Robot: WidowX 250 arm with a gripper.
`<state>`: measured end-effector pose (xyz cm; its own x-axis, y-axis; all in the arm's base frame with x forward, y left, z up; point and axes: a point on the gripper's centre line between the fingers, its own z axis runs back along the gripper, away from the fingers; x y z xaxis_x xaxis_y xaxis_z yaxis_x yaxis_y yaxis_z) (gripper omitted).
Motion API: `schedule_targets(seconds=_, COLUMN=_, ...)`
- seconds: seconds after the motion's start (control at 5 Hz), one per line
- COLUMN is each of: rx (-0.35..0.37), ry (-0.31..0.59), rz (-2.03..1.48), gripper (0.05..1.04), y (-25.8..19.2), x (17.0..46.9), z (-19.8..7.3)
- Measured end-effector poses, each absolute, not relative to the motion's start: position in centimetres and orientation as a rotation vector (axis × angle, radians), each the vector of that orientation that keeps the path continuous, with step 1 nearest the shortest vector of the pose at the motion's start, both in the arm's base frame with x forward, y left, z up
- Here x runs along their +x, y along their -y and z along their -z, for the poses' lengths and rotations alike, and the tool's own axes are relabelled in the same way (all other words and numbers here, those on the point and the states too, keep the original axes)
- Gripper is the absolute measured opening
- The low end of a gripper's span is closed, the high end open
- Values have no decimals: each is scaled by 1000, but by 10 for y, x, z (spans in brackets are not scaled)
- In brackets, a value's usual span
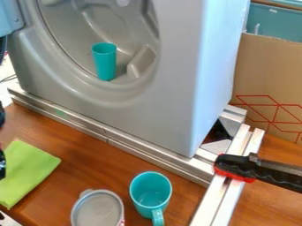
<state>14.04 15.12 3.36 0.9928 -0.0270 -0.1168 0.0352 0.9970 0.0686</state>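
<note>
Left edge: we see part of the black claw (2,165), just beside the green cloth (26,171); we cannot tell whether it is open or closed. The cloth lies flat on the wooden surface (88,161). Front edge: a container with a grey lid (97,211) and, to its right, an upright teal mug (150,193). Behind, we note a teal cup (105,62) upright inside the round recess of a grey housing (177,95). Metal rails (133,148) run along the housing's base; a black-and-red clamp (239,167) lies across rails at right.
</note>
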Motion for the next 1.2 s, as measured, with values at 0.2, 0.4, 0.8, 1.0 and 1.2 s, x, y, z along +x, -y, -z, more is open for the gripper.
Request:
schedule_targets(seconds=0.2, rx=108, ry=-125, rz=18, gripper=1001, y=-163, x=143, z=-31)
schedule_targets(seconds=0.4, rx=123, ry=-126, rz=16, gripper=1001, y=-171, x=149, z=-21)
schedule_targets(seconds=0.8, rx=128, ry=-142, rz=-15, gripper=1001, y=-178, x=155, z=-5)
schedule_targets(seconds=1.0, rx=120, ry=-129, rz=-9, gripper=1001, y=-177, x=163, z=7)
schedule_targets(seconds=1.2, rx=168, ry=-134, rz=5, gripper=1001, y=-175, x=171, z=11)
